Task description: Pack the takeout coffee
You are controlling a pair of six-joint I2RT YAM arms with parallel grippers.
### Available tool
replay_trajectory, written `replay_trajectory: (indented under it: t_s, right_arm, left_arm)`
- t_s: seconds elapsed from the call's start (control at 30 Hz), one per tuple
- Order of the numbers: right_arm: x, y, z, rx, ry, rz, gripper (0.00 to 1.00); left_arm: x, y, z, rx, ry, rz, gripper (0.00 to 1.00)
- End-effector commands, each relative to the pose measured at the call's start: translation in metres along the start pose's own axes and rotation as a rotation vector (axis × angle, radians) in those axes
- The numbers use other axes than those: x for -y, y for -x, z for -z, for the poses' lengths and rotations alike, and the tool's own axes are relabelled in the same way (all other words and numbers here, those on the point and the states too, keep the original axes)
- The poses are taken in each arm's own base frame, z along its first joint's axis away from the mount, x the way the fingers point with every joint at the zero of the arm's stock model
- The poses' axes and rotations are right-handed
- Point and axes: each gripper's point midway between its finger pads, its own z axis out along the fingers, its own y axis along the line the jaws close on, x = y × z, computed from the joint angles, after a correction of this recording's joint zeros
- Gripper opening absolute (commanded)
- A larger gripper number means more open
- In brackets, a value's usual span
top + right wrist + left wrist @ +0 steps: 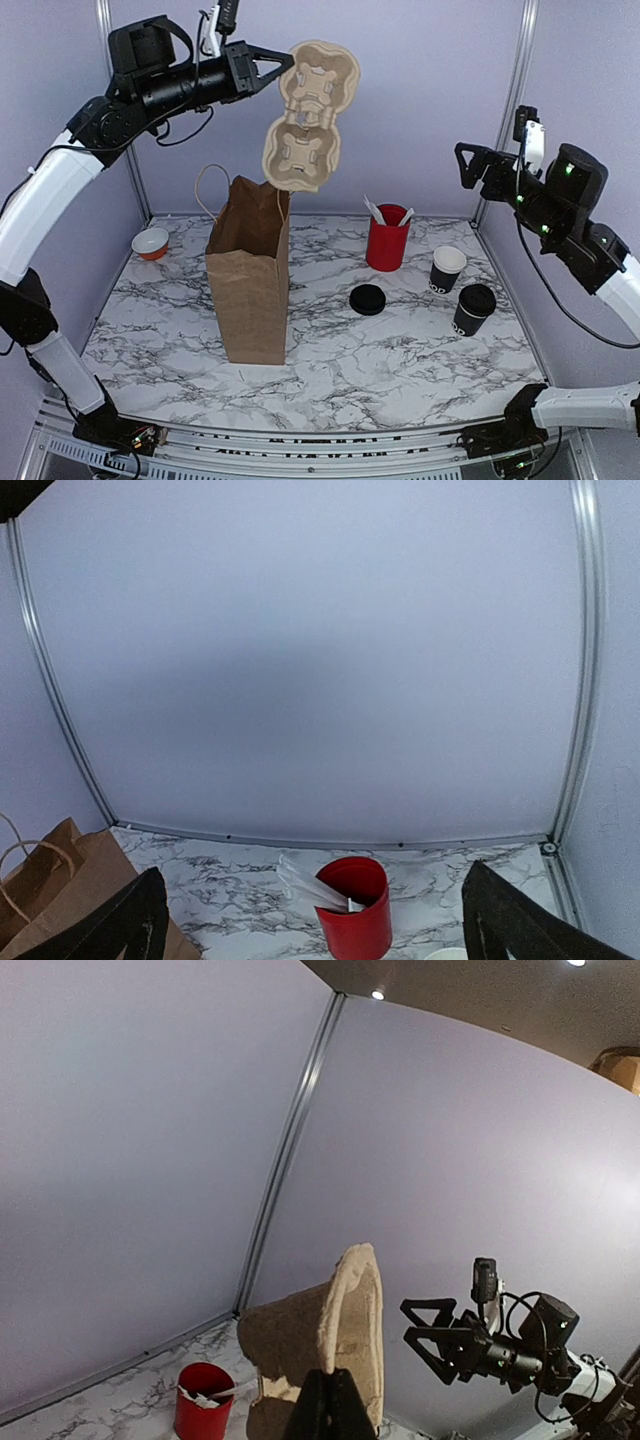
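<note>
The takeout coffee (447, 268), a small black cup with a white inside and rim, stands open on the marble table (350, 370) at the right. High over the table, my left gripper (284, 67) is shut on the rim of a tan pulp cup carrier (308, 115), which hangs above the mouth of the brown paper bag (249, 272). In the left wrist view the carrier (345, 1335) sits edge-on between the closed fingers (333, 1405). My right gripper (468, 166) hovers open and empty above the right side, its fingers (133, 922) spread wide.
A red cup (388, 238) with white sticks stands behind the coffee and shows again (356, 918). A flat black lid (368, 299) lies mid-table, a lidded black cup (473, 308) near the right edge, and a small orange bowl (151, 243) at back left.
</note>
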Motion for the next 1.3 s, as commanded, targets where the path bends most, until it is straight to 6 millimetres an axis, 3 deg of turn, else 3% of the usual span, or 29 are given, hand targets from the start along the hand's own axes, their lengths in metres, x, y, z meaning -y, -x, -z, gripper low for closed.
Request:
replay_trajectory:
  t_s: [0.0,0.2,0.37,0.57,0.8,0.93,1.03,1.27]
  right_arm:
    - [0.039,0.005,0.025,0.006,-0.199,0.023,0.99]
    - [0.051,0.001,0.038,-0.016,-0.247,0.027,0.99]
    - [0.049,-0.010,0.034,-0.059,-0.239,0.041,0.99]
    - [0.042,-0.033,0.023,-0.145,-0.205,0.062,0.99]
    - [0.032,-0.067,0.010,-0.242,-0.156,0.053,1.00]
    - [0.026,-0.084,0.002,-0.292,-0.132,0.051,1.00]
    - [0.024,-0.091,-0.002,-0.313,-0.123,0.053,0.99]
    - [0.021,-0.093,-0.006,-0.328,-0.112,0.058,1.00]
  left_arm:
    - [0.045,-0.063,-0.035,-0.153,-0.097,-0.001,0.00]
    - [0.084,-0.182,-0.079,-0.404,-0.198,0.090,0.00]
    - [0.101,-0.277,-0.098,-0.611,-0.265,0.184,0.00]
    - [0.091,-0.389,-0.096,-0.839,-0.247,0.256,0.00]
    - [0.057,-0.479,-0.077,-1.006,-0.162,0.245,0.00]
    - [0.050,-0.511,-0.071,-1.067,-0.148,0.255,0.00]
    - [0.047,-0.521,-0.069,-1.087,-0.139,0.245,0.00]
    - [0.038,-0.504,-0.072,-1.057,-0.092,0.162,0.37]
